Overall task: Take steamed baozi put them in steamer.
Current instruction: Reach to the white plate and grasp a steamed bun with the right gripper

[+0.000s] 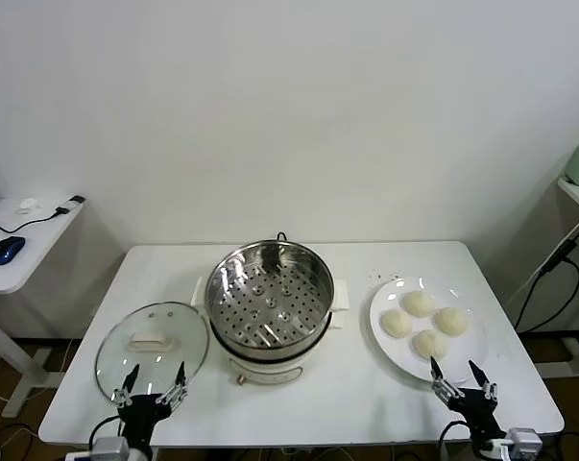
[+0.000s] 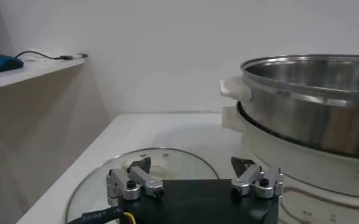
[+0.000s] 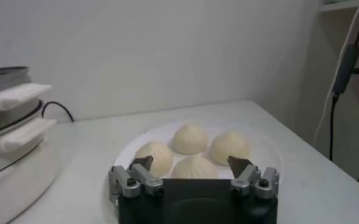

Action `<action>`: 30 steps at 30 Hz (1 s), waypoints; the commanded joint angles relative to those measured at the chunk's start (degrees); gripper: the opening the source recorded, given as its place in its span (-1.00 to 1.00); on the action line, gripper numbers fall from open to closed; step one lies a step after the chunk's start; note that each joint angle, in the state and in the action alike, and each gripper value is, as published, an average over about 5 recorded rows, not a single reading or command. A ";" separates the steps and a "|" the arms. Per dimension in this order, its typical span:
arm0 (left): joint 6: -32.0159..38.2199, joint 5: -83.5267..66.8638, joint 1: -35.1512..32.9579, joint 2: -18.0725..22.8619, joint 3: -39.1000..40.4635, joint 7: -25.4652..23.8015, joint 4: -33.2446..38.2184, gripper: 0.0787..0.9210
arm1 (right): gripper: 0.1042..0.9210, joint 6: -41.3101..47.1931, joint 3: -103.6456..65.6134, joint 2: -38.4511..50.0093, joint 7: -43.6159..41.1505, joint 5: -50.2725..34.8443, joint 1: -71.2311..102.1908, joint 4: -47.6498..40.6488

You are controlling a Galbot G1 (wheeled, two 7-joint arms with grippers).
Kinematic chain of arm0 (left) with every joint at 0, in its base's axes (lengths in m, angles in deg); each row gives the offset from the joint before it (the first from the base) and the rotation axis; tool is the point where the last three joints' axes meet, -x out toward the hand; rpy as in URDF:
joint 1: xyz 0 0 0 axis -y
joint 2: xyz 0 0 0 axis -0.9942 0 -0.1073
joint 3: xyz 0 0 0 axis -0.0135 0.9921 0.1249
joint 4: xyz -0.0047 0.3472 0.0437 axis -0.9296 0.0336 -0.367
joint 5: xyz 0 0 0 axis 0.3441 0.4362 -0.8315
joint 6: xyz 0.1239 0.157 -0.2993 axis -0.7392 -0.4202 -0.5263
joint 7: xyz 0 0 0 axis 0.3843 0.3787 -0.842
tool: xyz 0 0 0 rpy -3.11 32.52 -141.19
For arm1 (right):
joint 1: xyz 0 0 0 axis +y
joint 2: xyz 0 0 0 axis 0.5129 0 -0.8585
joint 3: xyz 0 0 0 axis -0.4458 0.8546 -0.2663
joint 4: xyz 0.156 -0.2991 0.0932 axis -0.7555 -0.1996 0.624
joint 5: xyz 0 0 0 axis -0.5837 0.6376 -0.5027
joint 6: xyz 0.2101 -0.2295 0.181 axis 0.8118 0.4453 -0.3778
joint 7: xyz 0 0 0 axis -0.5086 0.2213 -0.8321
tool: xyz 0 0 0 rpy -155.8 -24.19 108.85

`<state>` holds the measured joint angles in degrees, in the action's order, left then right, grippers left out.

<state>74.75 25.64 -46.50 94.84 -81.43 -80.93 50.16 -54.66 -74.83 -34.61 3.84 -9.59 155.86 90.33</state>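
Head view: four steamed baozi [image 1: 424,322] lie on a white plate [image 1: 385,336], right of the empty steamer [image 1: 269,299] on the tabletop [image 1: 342,394]. Left wrist view: the left gripper [image 2: 193,172], jaws wide, hovers over a glass lid [image 2: 94,189]. Right wrist view: the right gripper [image 3: 192,168], jaws wide, faces the baozi.

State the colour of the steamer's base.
Cream-white, under the shiny steel pot of the steamer; the head view shows it best.
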 commanded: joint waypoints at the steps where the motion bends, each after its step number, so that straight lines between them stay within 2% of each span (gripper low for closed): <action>1: -0.35 0.09 0.06 0.03 0.06 -0.05 0.09 0.77 | 0.76 1.86 -0.43 0.81 -1.03 0.10 -3.02 0.05; 6: -0.59 0.32 0.54 -0.02 0.71 -0.06 0.00 0.77 | 0.76 9.31 0.73 7.94 0.10 2.64 -18.35 -4.70; 9: -0.59 0.24 0.81 -0.06 1.05 -0.10 -0.02 0.77 | 0.76 12.69 5.81 15.38 -2.84 7.34 -29.58 -10.39; 12: -0.58 -0.10 1.18 -0.19 1.02 -0.12 -0.17 0.77 | 0.76 14.23 16.33 24.62 -9.61 12.74 -41.81 -17.37; 16: -0.45 -1.00 1.72 -0.23 0.53 -0.04 -0.31 0.77 | 0.76 14.51 36.56 36.03 -23.25 15.96 -58.41 -25.13; 19: -0.26 -1.44 1.71 -0.15 0.36 0.01 -0.35 0.77 | 0.76 9.03 52.34 40.30 -35.75 19.85 -72.10 -31.62; 22: 0.09 -1.63 1.55 -0.16 0.38 0.03 -0.67 0.77 | 0.76 -0.48 67.51 41.16 -48.78 23.22 -86.46 -38.86; 26: 0.46 -1.63 1.53 -0.18 0.34 0.06 -1.21 0.77 | 0.76 -12.90 85.37 37.96 -65.46 24.14 -104.07 -49.31; 30: 0.67 -1.61 1.60 -0.19 0.43 0.06 -1.56 0.77 | 0.76 -17.42 100.06 32.31 -77.08 23.97 -117.90 -58.77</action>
<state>75.42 24.26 -44.88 94.68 -81.01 -80.89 48.73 -61.41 -2.02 -4.01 -50.64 10.27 66.04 46.46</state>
